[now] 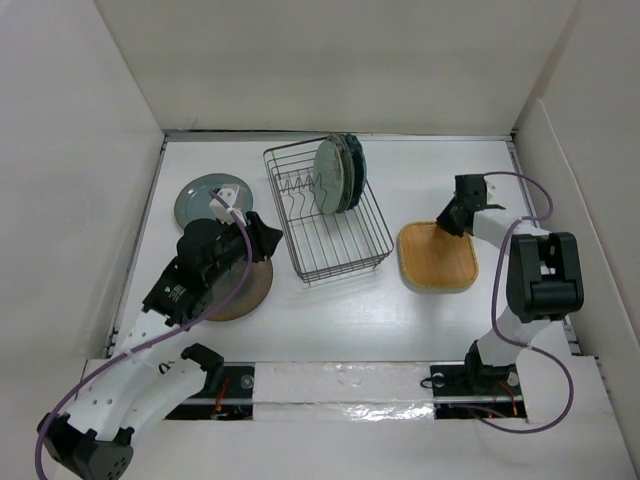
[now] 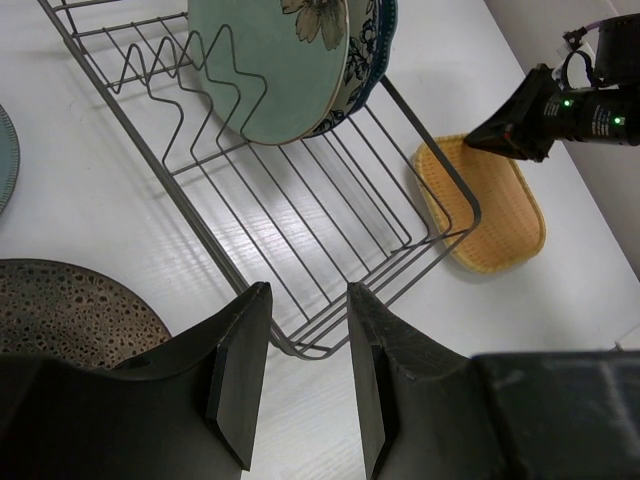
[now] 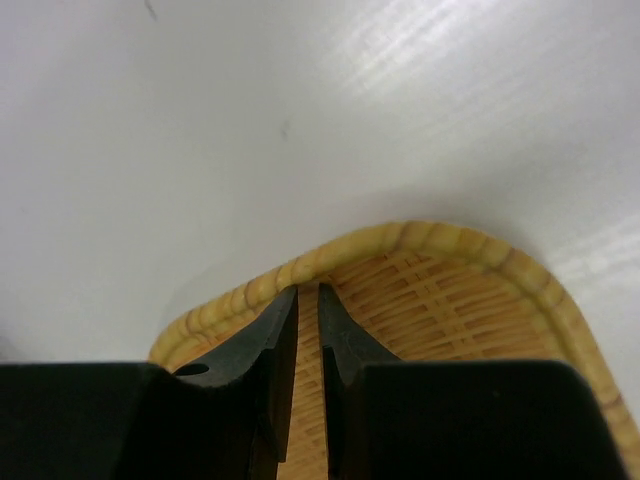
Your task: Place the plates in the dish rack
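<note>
The wire dish rack (image 1: 340, 272) stands mid-table and holds a teal floral plate (image 2: 280, 60) and a blue-and-white plate (image 2: 365, 50) upright at its far end (image 1: 338, 172). A grey-green plate (image 1: 210, 200) lies flat at the far left. A brown plate (image 1: 245, 290) lies under my left arm. My left gripper (image 1: 270, 240) is open and empty, above the table by the rack's near left corner (image 2: 305, 340). A tan rounded-square plate (image 1: 438, 256) lies right of the rack. My right gripper (image 1: 450, 222) is shut, tips just inside that plate's far rim (image 3: 308, 292).
White walls enclose the table on the left, back and right. The rack's row of prongs (image 2: 170, 70) is bare left of the two plates. The right arm's base (image 1: 540, 280) stands at the table's near edge.
</note>
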Available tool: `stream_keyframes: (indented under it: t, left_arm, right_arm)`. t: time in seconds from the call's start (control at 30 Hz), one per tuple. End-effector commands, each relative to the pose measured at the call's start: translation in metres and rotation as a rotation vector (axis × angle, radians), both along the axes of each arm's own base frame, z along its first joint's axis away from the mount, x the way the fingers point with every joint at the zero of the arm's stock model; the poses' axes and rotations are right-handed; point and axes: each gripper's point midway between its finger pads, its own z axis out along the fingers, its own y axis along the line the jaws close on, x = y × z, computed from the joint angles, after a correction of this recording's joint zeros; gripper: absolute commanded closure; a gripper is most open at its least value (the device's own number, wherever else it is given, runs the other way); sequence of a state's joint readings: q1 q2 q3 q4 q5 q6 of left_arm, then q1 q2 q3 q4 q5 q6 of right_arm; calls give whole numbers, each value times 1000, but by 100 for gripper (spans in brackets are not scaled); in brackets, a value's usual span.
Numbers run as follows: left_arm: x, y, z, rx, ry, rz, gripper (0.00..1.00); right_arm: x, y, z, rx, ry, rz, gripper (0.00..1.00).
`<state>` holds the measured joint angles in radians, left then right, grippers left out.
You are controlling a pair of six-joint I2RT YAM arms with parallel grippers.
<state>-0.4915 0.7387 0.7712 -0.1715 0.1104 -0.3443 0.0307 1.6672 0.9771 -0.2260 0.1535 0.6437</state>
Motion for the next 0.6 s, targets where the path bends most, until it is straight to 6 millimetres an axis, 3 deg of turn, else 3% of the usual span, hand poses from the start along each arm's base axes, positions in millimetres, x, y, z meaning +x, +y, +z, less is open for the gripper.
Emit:
stream_keyframes:
  t: [0.0,0.07,0.17,0.23,0.33,0.4,0.43,0.47,0.5,0.53,0.57]
  left_arm:
    - [4,0,21,-8,-55,6,67]
    - [4,0,20,-7,-54,6,67]
    - [6,-2,20,-9,-51,0,67]
    - [7,-4,18,-5,-43,-3,66]
    - [8,-5,15,-2,-36,-5,66]
    - [8,-5,15,-2,-34,-6,66]
    - [8,-6,14,0,-32,-9,66]
    - [9,-6,14,-2,-32,-12,66]
    - [8,-8,14,-4,-31,-21,66]
    - [8,-9,14,-5,-29,-25,67]
    - [7,-9,14,-5,-29,-27,66]
  right_arm:
    - [39,10,19,61,-127,0,80]
    - [47,10,18,66,-141,-11,80]
    - [67,6,32,105,-218,-29,80]
    - [82,1,50,126,-306,-52,80]
    - [89,2,79,168,-384,-12,79]
    - [81,1,95,142,-415,13,76]
    - [73,-3,124,132,-473,11,74]
    - [57,-12,117,96,-457,-30,69]
    - [41,-20,115,67,-438,-75,62]
    - [23,-35,133,65,-483,-150,53]
    - [9,-47,128,55,-478,-202,39]
